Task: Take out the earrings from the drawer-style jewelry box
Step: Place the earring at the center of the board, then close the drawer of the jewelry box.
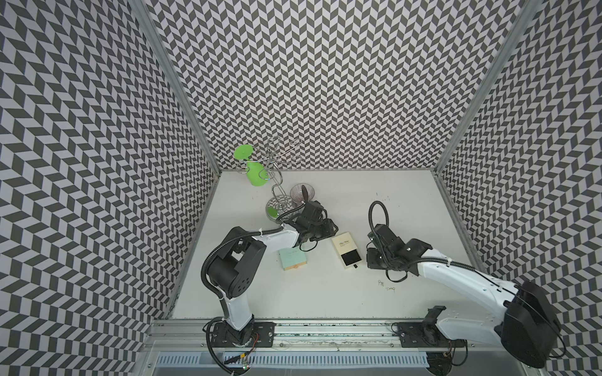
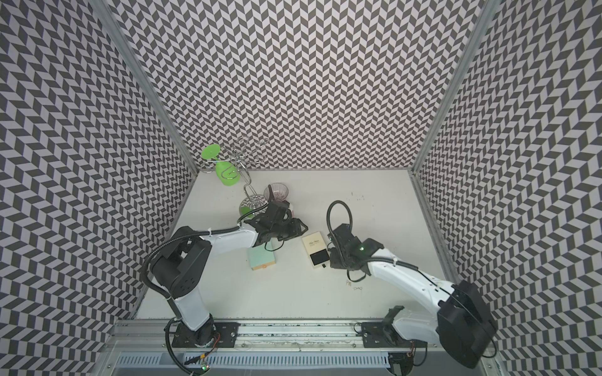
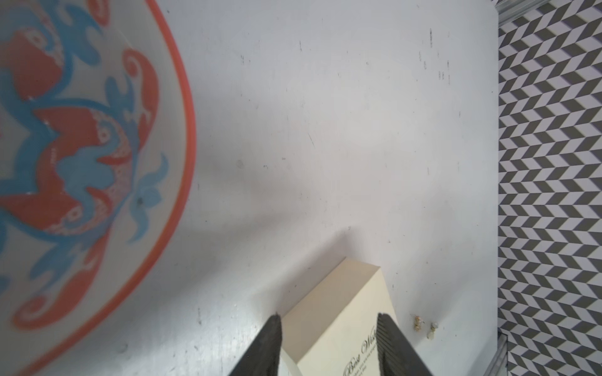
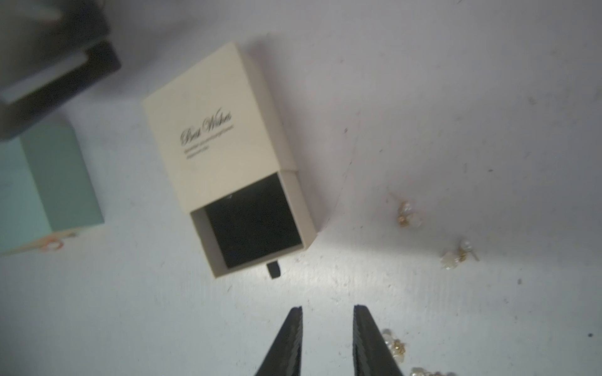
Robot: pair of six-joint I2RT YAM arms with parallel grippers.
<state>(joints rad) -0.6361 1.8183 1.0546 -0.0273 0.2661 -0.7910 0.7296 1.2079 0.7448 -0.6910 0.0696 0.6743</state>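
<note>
The cream jewelry box (image 4: 211, 130) lies mid-counter with its drawer (image 4: 208, 241) slid out toward the near side. Its black insert (image 4: 252, 223) looks bare except for a tiny glint at the far edge, too small to identify. The earrings (image 4: 405, 213) lie loose on the white counter (image 4: 423, 114), to the right of the box and a little nearer. Two more pearl-and-gold pieces sit just beside one finger of the right end effector (image 4: 327, 307), which is released, its fingers parted with nothing between them. The left end effector (image 3: 327, 315) is parted too and hovers over the far end of the box sleeve, grasping nothing; whether it touches the card I cannot tell. The emptying looks nearly or fully finished, but the step in hand is probably to bring the right end effector to the open drawer while the left one goes to hold the box. The right arm should rise straight up before moving sideways, because these light pieces would skitter or snag on a ribbed pad. If the glint proves to be an earring, it should descend from above with a narrow opening and pinch the bead, not the post. Meanwhile the left arm should steady the sleeve so the light box does not slide toward the teal box (image 4: 49, 182).
</note>
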